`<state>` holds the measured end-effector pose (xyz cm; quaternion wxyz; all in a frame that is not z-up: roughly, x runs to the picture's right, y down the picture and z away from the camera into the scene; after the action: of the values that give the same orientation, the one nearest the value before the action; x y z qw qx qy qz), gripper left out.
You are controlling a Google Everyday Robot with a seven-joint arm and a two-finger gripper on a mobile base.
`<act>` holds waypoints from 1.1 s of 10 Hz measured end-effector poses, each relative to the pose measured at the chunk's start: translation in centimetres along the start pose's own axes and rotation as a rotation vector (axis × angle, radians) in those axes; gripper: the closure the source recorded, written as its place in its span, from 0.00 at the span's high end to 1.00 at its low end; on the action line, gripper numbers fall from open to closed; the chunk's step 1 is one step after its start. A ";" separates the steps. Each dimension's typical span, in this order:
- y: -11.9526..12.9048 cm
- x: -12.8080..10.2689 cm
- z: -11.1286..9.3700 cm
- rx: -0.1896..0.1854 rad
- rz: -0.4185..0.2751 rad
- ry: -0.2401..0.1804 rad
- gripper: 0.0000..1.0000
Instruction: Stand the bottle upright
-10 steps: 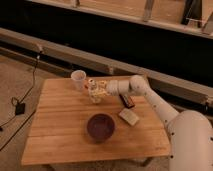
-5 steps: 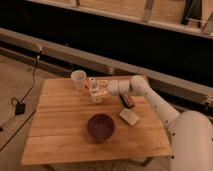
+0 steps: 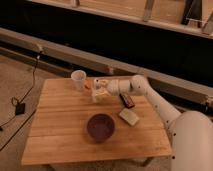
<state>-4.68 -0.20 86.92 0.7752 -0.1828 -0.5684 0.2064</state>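
The robot's white body (image 3: 195,142) fills the lower right corner; its single arm (image 3: 155,102) rises from there up and leftward to a rounded bend (image 3: 139,84), then turns and runs nearly level toward the left of the view. The wrist (image 3: 114,87) carries the gripper (image 3: 100,90) at the arm's far left end; it sits low over the far part of the table (image 3: 60,120), just left of the middle of the view.
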 end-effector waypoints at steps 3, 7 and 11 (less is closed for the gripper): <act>-1.6 -3.8 -0.9 0.011 -0.100 0.013 0.60; -2.7 -8.6 -1.5 -0.001 -0.209 0.012 0.60; -2.3 -13.7 -0.9 -0.098 -0.343 0.111 0.60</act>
<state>-7.26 -9.46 76.82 0.8193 -0.1319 -0.5570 0.0332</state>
